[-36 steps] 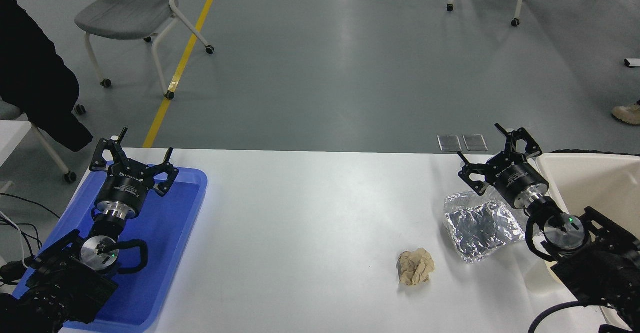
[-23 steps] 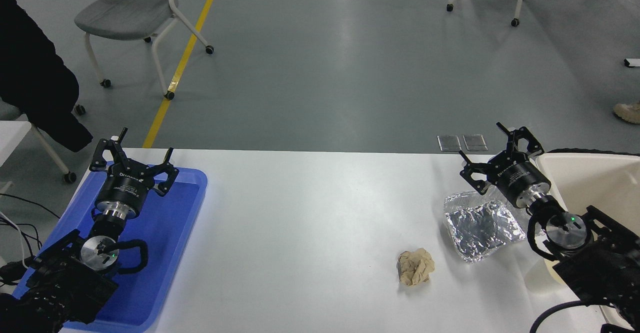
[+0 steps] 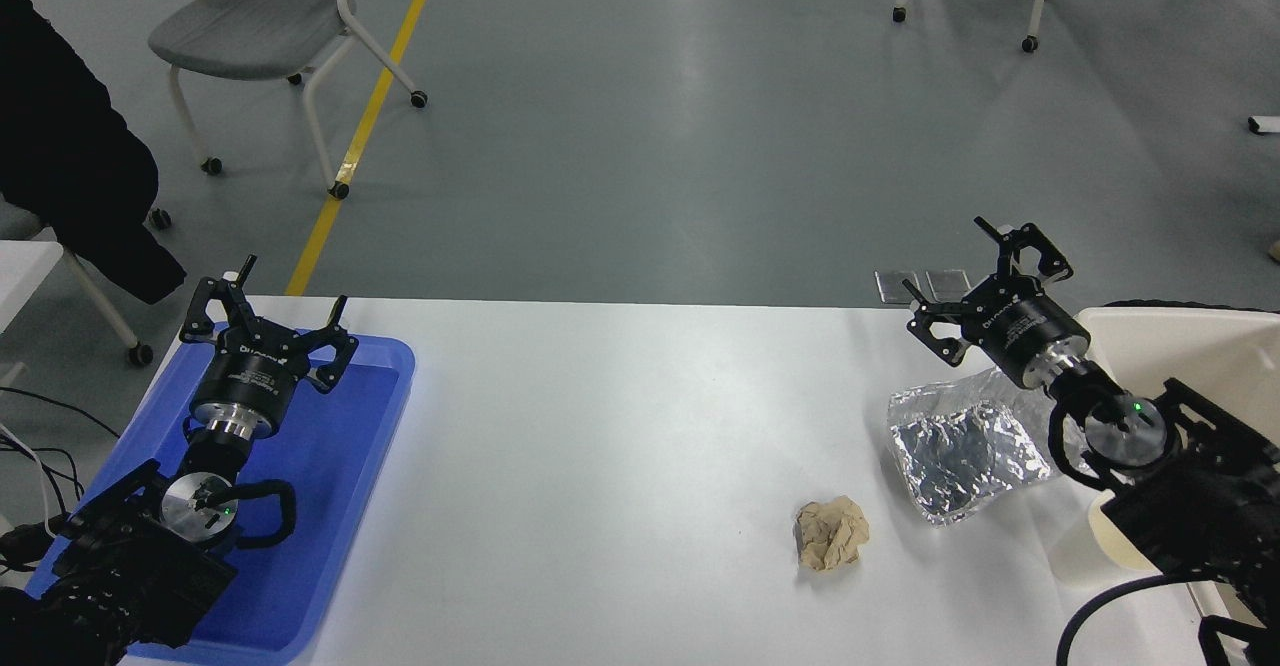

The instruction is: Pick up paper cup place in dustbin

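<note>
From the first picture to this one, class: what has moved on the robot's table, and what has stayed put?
The right gripper has lifted and swung slightly left and away, toward the table's far edge, its jaws open and empty. With the arm shifted, more of the paper cup shows beneath it. Nothing was grasped or released. The left gripper over the blue tray, the foil tray, paper ball and dustbin stayed put.

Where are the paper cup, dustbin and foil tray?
paper cup (image 3: 1078,546): head view, its white side wall under the right arm.
dustbin (image 3: 1180,348): head view, its inner wall near the far rim.
foil tray (image 3: 955,456): head view, its crinkled floor.
</note>
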Robot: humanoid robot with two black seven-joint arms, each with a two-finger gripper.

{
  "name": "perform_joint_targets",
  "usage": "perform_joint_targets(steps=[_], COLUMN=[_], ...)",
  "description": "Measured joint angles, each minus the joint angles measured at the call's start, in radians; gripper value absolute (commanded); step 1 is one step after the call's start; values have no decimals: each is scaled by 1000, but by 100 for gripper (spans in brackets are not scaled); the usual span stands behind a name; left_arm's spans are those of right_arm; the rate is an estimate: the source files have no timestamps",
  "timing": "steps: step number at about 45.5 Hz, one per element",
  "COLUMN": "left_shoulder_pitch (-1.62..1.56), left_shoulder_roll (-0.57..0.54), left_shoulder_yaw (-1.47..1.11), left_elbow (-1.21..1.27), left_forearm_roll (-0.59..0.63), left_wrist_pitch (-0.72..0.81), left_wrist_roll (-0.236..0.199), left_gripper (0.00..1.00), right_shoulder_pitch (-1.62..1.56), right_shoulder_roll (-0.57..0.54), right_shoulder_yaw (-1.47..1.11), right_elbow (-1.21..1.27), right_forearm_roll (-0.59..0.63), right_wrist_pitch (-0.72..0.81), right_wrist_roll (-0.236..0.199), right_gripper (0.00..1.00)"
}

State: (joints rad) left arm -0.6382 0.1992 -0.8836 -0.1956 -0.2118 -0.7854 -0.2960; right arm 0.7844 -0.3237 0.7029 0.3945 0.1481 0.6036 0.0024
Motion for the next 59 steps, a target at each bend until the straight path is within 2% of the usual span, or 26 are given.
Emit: perform_joint_targets(steps=[16, 29, 35, 46, 59], left_shoulder_pitch=[0, 0, 0, 0, 0], left_shoulder_roll=[0, 0, 0, 0, 0], left_shoulder_yaw=[0, 0, 0, 0, 0], left_elbow=[0, 0, 0, 0, 0], left_forearm_roll=[0, 0, 0, 0, 0], left_wrist_pitch=[0, 0, 0, 0, 0], left_wrist_roll=[0, 0, 0, 0, 0], left_gripper=[100, 100, 100, 100, 100], right_shoulder_pitch=[275, 618, 792, 1056, 1311], right_shoulder_roll=[-217, -299, -278, -169, -41], right_shoulder_yaw=[-443, -974, -1228, -1611, -1863], right_elbow=[226, 443, 539, 698, 913], right_forearm_roll=[-240, -311, -337, -426, -450], right_wrist_pitch=[-4, -4, -1, 5, 59], right_wrist_roll=[-13, -25, -27, -28, -28], right_gripper=[100, 100, 100, 100, 100])
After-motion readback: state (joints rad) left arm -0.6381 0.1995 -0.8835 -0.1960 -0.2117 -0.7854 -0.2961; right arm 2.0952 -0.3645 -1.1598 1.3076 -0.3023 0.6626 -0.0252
